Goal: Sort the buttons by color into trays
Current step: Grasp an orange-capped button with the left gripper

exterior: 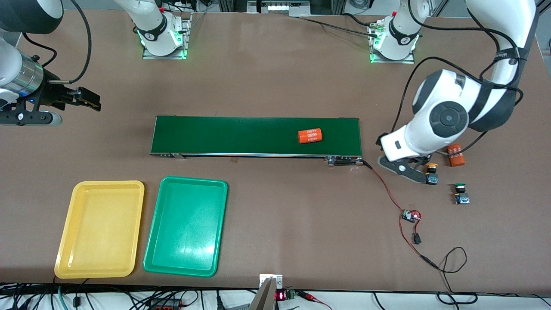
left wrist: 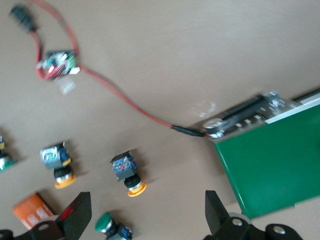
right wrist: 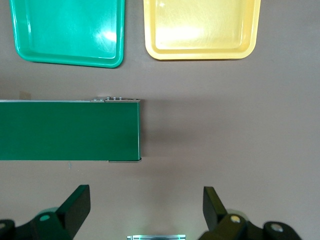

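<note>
Near the right arm's end of the surface (exterior: 275, 77), the yellow tray (exterior: 100, 229) and green tray (exterior: 186, 225) lie side by side, both holding nothing. Buttons sit at the left arm's end: a yellow-capped button (exterior: 431, 173) under the left tool (exterior: 415, 168), fingers apart, and a green-capped button (exterior: 460, 193) just beside it. Over bare surface, the right tool (exterior: 88, 100) waits, fingers apart.
</note>
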Controlling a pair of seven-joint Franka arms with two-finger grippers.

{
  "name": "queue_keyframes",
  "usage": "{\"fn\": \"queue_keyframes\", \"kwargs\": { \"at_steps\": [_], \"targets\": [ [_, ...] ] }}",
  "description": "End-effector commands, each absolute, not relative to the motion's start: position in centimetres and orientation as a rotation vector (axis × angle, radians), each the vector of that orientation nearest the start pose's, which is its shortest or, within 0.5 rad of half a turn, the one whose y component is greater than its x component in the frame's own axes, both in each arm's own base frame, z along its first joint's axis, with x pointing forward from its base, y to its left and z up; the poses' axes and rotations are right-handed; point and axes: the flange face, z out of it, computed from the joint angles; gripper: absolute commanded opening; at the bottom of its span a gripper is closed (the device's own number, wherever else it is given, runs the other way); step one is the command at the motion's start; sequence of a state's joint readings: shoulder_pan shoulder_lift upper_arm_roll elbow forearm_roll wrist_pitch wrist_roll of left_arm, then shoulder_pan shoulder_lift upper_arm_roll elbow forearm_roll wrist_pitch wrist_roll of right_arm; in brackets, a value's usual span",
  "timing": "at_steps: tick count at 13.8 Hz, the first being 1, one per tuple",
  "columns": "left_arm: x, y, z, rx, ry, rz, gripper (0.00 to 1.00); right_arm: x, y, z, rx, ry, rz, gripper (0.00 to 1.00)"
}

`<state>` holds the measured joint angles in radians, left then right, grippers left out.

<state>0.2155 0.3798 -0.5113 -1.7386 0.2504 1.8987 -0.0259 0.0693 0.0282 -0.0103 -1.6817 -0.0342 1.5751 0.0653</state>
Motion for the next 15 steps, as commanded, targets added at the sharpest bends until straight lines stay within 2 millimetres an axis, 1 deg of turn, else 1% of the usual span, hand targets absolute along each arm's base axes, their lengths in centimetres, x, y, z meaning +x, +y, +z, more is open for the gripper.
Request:
{"fn": "queue_keyframes", "kwargs": {
  "at_steps": [1, 2, 3, 5, 6, 7, 9, 11, 12, 13, 15],
  "targets": [
    [61.9, -12.1, 36.8, -3.047, 0.296, 0.261, 1.00, 55.2, 3.3, 55.7, -3.173, 0.011, 0.208, 1.00],
    [62.0, -11.7, 35.4, -3.053, 0.240, 0.300, 1.00, 55.2, 3.3, 55.7, -3.173, 0.011, 0.208, 1.00],
    [61.9, -11.0, 34.7, -3.049, 0.196, 0.344, 1.00, 55.2, 3.3, 55.7, -3.173, 0.011, 0.208, 1.00],
    [62.3, -8.5, 34.2, -3.049, 0.134, 0.372, 1.00, 55.2, 3.3, 55.7, -3.173, 0.011, 0.206, 1.00],
    [62.6, -6.8, 33.1, -3.051, 0.090, 0.398, 1.00, 55.2, 3.3, 55.7, -3.173, 0.009, 0.208, 1.00],
    [63.4, -5.6, 33.6, -3.054, 0.065, 0.382, 1.00, 55.2, 3.3, 55.7, -3.173, 0.009, 0.208, 1.00],
    [63.1, -5.1, 33.9, -3.032, 0.043, 0.457, 1.00, 55.2, 3.3, 55.7, -3.173, 0.009, 0.206, 1.00],
    [63.0, -5.2, 33.6, -3.022, -0.027, 0.464, 1.00, 55.2, 3.3, 55.7, -3.172, 0.011, 0.206, 1.00],
    [62.8, -5.0, 32.7, -3.021, -0.042, 0.489, 1.00, 55.2, 3.3, 55.7, -3.172, 0.011, 0.206, 1.00],
    [62.3, -4.7, 31.0, -3.015, -0.052, 0.538, 1.00, 55.2, 3.3, 55.7, -3.171, 0.011, 0.208, 1.00],
    [60.7, -5.0, 29.1, -2.993, -0.062, 0.587, 1.00, 55.2, 3.2, 55.7, -3.171, 0.011, 0.206, 1.00]
  ]
}}
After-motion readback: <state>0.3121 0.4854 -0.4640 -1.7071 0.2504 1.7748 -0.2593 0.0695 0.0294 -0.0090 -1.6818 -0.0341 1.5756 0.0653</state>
